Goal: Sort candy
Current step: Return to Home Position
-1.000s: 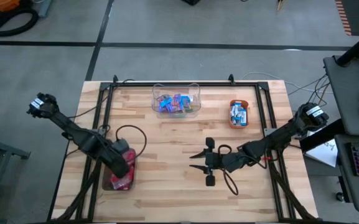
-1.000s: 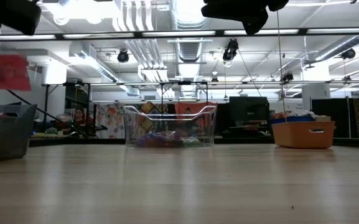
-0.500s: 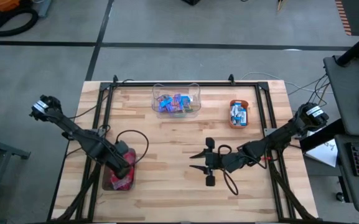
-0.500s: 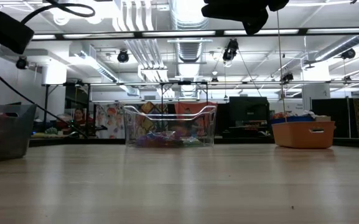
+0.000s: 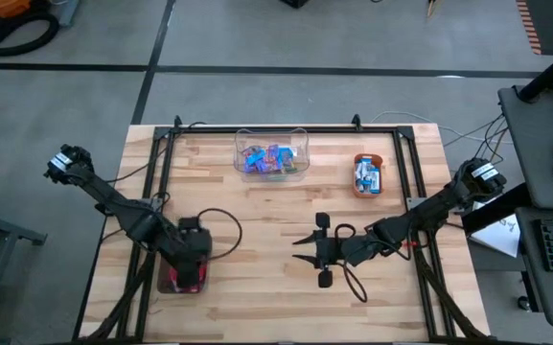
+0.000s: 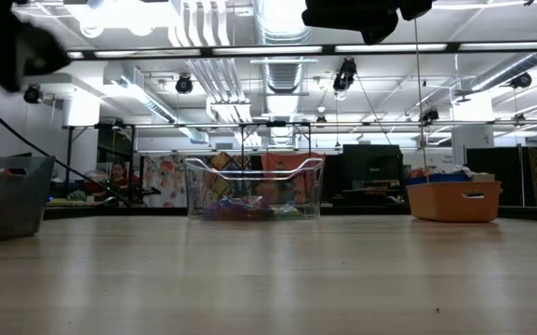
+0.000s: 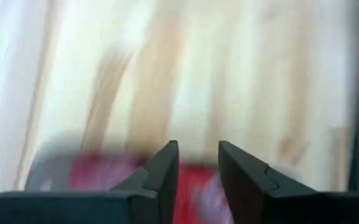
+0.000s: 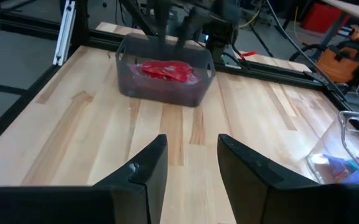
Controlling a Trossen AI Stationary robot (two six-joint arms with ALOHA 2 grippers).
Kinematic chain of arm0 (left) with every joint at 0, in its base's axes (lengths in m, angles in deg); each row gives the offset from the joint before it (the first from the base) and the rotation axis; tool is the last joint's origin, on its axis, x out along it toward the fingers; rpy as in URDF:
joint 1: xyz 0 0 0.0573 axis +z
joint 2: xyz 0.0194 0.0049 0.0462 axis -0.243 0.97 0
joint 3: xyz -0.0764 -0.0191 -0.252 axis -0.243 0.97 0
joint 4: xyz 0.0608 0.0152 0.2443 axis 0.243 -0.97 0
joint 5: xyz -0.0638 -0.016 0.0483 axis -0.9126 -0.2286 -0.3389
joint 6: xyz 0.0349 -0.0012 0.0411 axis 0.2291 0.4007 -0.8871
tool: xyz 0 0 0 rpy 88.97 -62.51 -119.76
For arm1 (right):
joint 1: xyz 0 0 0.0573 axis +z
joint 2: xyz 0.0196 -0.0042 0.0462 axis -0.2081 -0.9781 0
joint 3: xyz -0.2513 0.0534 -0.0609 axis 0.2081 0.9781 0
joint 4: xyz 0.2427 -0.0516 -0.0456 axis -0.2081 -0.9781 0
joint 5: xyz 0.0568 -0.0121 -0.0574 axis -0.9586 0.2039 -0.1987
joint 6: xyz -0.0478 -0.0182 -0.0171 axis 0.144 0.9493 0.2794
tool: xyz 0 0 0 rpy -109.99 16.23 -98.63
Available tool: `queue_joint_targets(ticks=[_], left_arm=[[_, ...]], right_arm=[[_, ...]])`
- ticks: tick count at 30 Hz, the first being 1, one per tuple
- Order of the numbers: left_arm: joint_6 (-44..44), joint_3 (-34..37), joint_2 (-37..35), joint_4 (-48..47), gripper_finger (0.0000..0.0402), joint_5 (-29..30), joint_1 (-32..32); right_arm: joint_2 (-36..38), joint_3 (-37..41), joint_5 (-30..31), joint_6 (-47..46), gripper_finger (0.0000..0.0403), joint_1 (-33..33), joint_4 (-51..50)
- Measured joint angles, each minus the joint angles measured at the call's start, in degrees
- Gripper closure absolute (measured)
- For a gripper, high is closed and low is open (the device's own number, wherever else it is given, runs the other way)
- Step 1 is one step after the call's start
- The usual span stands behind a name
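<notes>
Over the dark bin at the worktop's left front, the left tool hangs empty, fingers narrowly parted above red candy. Mid-worktop, the right tool waits empty, partly open. Mixed candy lies in the clear box.

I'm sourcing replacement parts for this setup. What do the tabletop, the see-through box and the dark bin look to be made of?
Tabletop: light wood planks with a matte finish; grain and seams are visible.
See-through box: likely clear rigid plastic, glossy; candy shows through its walls.
Dark bin: probably grey tinted plastic, slightly translucent, with a moulded rim.
</notes>
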Motion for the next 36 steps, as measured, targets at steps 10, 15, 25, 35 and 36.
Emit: queue_joint_targets(ticks=[10,15,25,35,36], left_arm=[[-38.5,10.3,-10.1,28.8,0.0389,11.0,4.1],[-47.8,19.6,-17.5,44.1,0.0396,3.9,12.8],[-48.8,33.5,-28.0,52.7,0.0401,-16.6,34.9],[-45.0,35.4,-36.9,45.6,0.0401,-22.7,39.3],[-44.2,35.4,-38.2,43.7,0.0401,-22.8,39.3]], right_arm=[[0.0,0.7,-10.7,6.4,0.0296,-4.5,4.6],[0.0,0.7,-18.6,8.0,0.0309,-10.2,4.4],[3.2,7.6,-29.1,10.6,0.0347,-19.2,6.2],[23.3,26.8,-29.1,11.1,0.0367,-24.0,14.6],[25.8,28.5,-29.2,11.1,0.0367,-24.3,14.6]])
